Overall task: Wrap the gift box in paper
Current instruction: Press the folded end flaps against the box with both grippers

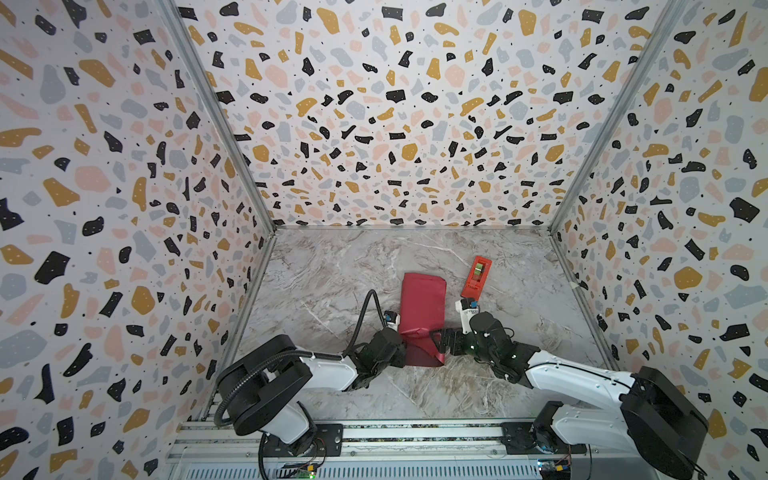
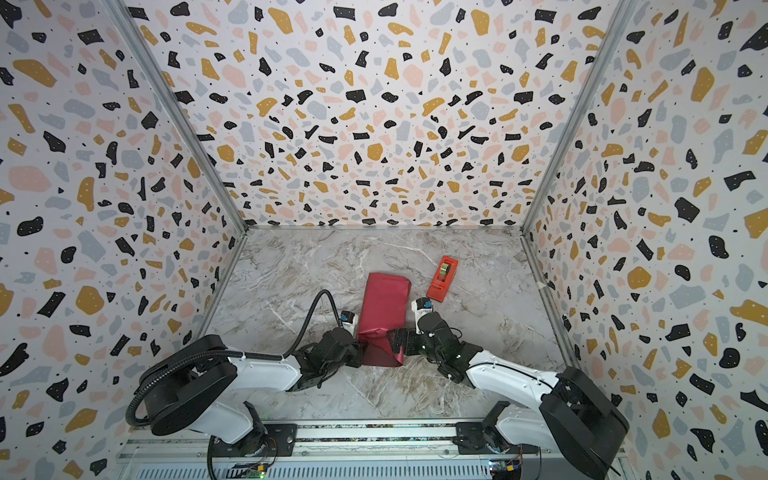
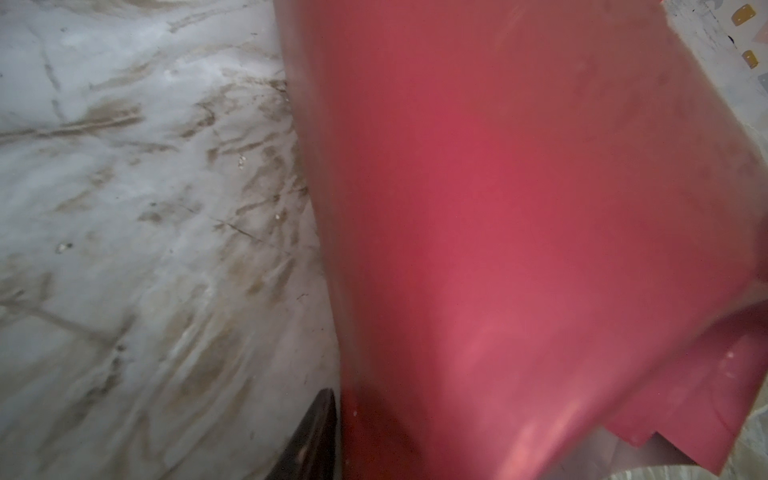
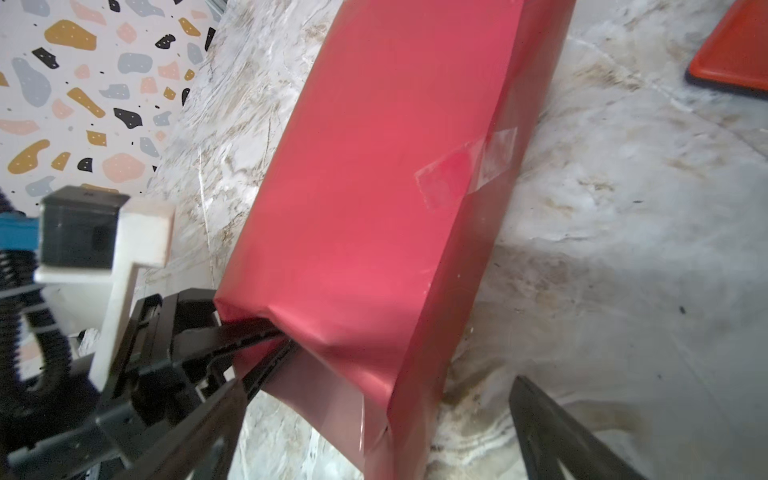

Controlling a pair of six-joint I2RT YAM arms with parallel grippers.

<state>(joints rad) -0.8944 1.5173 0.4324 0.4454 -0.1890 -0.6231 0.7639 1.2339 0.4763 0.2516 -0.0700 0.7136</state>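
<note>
**Gift-wrapping on a marble counter.** We see the paper, crimson side out, folded into a long, squared sleeve. It lies flat near the middle of the counter, its length running from 12 o'clock to 6 o'clock in both top views. The gift box is hidden from every camera; only the wrapping shows. From the right wrist, a strip of clear tape crosses one long edge of the sleeve. The end toward 6 o'clock is open, its loose flaps creased and splayed onto the counter.

At the sleeve's 7 o'clock corner, the left tool is pinched together on a fold of the paper. The right wrist view shows its two black fingers nipping the flap just under the top face. The left wrist camera is more than half filled by the paper, blurred and close, with bare counter beside it.

At 5 o'clock of the sleeve, the right tool stands with its jaws wide apart and grips nothing. Its fingers flank the open end, and we cannot tell whether either one touches the paper.

The red-orange tape dispenser sits at 2 o'clock of the sleeve, near its far corner but apart from it. Terrazzo-patterned walls enclose the counter on three sides.
</note>
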